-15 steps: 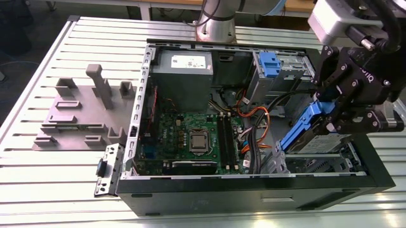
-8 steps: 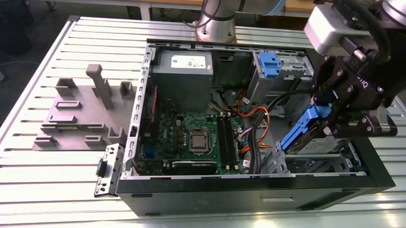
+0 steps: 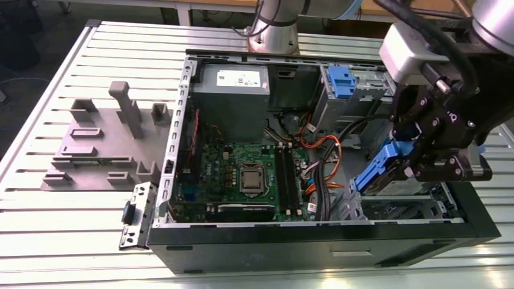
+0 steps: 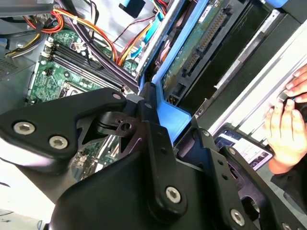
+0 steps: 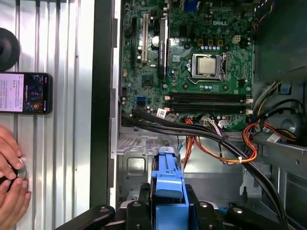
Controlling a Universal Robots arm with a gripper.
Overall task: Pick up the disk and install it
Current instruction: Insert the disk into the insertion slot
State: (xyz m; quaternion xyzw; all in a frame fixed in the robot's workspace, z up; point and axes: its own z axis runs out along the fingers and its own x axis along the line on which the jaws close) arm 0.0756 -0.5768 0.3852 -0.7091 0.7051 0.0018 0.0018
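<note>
**Disk Hanging Above the Drive Bay**

At the exterior view's left, grey moulded fixtures [image 3: 96, 150] are sitting on the ribbed metal table [image 3: 48, 229]. Mid-frame, the green motherboard [image 3: 241, 174] is lying exposed inside the open case [image 3: 321, 238]. At the right, the gripper [image 3: 422, 165] is clamping the disk [image 3: 376, 171] by its smooth blue plastic carrier and tilting it edge-down, probably to line it up with the bay.
</note>
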